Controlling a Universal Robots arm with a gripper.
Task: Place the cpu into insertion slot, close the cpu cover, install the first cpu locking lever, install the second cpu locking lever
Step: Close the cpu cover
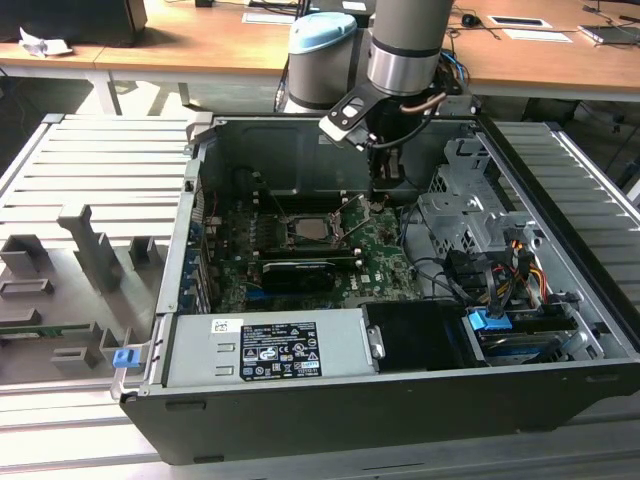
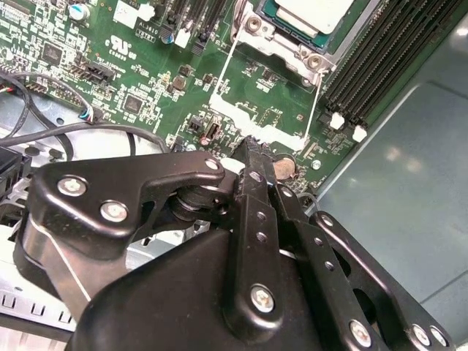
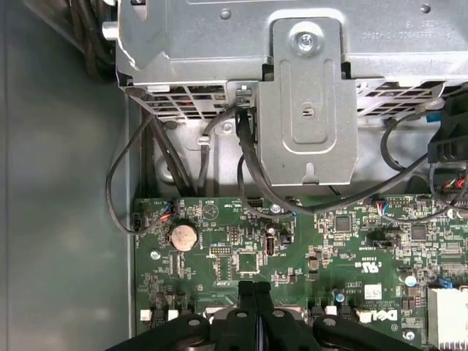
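Claw (image 3: 253, 285): pinched shut, holding nothing, low over the green board (image 3: 219, 219).
Second wrist view: one cpu (image 2: 311, 11), silvery top up.
First wrist view: one round battery (image 3: 183, 236).

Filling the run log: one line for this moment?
gripper: shut, low over board beside socket | chip: in socket | cover: looks open | levers: unclear

Low board (image 3: 219, 234) by end effector (image 3: 254, 287); drive cage (image 3: 307, 110), cables (image 3: 243, 139) just beyond
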